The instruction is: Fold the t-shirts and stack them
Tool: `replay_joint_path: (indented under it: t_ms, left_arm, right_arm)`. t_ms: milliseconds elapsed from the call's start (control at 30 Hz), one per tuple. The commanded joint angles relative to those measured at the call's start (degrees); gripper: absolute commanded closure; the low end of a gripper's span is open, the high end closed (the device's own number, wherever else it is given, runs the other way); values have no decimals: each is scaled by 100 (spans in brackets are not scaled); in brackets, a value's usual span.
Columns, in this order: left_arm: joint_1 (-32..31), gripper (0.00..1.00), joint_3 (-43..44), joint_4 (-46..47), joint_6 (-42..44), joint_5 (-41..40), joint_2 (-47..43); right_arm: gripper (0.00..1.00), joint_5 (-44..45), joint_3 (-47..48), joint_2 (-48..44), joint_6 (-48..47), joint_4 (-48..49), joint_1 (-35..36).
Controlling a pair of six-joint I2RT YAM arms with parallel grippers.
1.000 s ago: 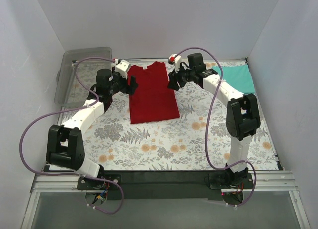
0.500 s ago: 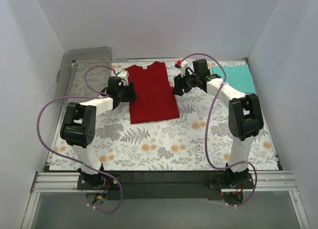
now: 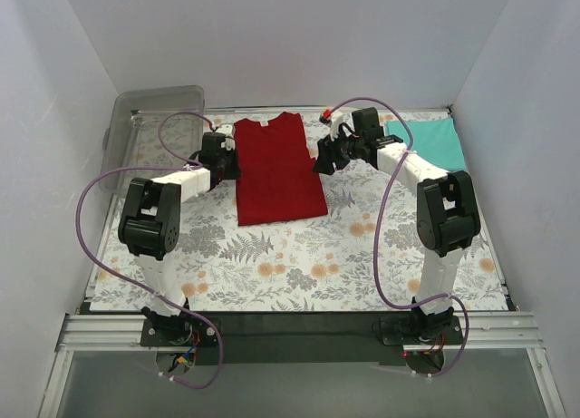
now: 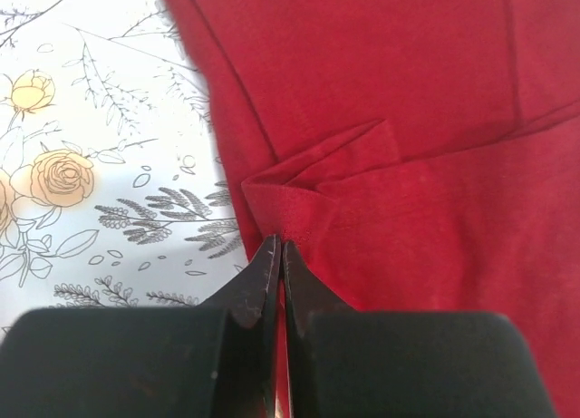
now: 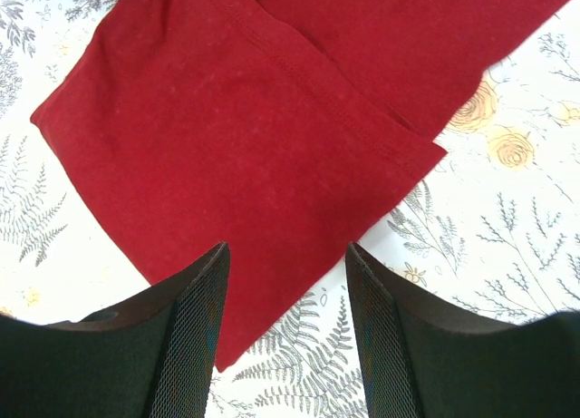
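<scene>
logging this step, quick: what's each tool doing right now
left tool: closed at the edge of the red t-shirt; whether it pinches cloth cannot be told
right tool: open over the red t-shirt, holding nothing

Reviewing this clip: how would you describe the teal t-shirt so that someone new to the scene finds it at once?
Start from the floral-patterned table and go to its far right corner. The teal t-shirt lies flat there. It is the only light turquoise cloth; the other shirt, the red t-shirt, lies in the middle at the back.
</scene>
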Motion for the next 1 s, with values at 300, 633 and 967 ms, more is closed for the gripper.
replay_joint_path:
  t_ms: [300, 633, 967]
  left_arm:
    - [21, 96, 625, -582, 226, -797, 270]
    - [-128, 53, 389, -390, 208, -463, -379]
    - [-234, 38, -796, -538, -450, 20, -2575]
  right_arm:
    - [49, 102, -5, 60, 56, 204, -127]
    - [47, -476, -189, -247, -1065, -32, -153]
    - [48, -268, -988, -432, -150, -456, -162]
